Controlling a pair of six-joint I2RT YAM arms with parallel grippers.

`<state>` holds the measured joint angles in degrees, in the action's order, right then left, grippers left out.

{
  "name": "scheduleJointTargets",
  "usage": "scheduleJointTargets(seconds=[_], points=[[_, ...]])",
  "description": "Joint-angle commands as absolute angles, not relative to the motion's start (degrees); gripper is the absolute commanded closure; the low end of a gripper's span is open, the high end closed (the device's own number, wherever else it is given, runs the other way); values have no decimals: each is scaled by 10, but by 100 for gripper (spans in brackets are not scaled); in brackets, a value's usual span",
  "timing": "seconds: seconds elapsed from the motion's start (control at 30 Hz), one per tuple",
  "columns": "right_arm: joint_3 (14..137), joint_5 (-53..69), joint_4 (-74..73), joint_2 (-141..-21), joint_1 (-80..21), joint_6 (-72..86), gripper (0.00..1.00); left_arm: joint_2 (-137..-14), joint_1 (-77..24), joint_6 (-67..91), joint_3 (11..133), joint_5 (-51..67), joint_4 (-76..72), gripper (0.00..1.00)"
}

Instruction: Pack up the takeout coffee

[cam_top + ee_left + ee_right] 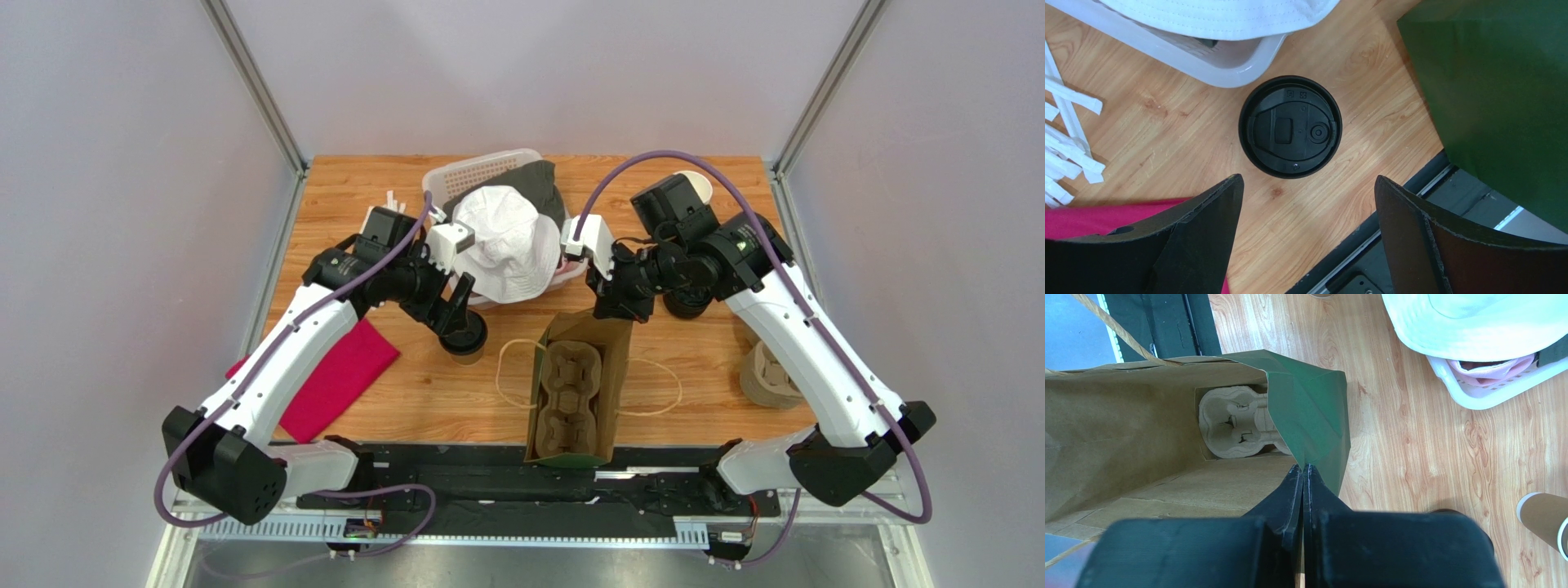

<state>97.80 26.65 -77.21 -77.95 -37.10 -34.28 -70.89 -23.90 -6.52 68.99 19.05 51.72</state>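
The takeout coffee (466,335), a brown cup under a round black lid (1290,126), stands on the wooden table left of the paper bag. My left gripper (461,298) is open just above and behind it; in the left wrist view the lid lies ahead of the spread fingertips (1229,196). My right gripper (611,298) is shut on the far rim of the green-and-kraft paper bag (583,382), pinching its wall (1309,416). Inside the bag lies a moulded pulp cup carrier (1232,424).
A white basket (491,172) with a white hat (509,245) stands behind the cup. A magenta cloth (337,374) lies at left, white straw wrappers (1066,141) near it. A lidless brown cup stands at right. The black rail (515,472) runs along the near edge.
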Motion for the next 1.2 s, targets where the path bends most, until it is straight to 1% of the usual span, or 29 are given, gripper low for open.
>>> scheduleJointTargets(seconds=[0.0, 0.23, 0.73, 1.03, 1.17], points=[[976, 265, -766, -769, -374, -340, 100, -725, -238, -109, 685, 185, 494, 13], [981, 265, -767, -776, -374, -339, 100, -772, -253, -149, 681, 179, 480, 13], [983, 267, -769, -786, -374, -337, 100, -840, -277, -148, 696, 142, 468, 13], [983, 267, -771, -788, -374, -338, 100, -847, -287, -157, 693, 146, 468, 13], [986, 264, -773, -787, -374, -341, 100, -811, -287, -196, 697, 165, 475, 11]])
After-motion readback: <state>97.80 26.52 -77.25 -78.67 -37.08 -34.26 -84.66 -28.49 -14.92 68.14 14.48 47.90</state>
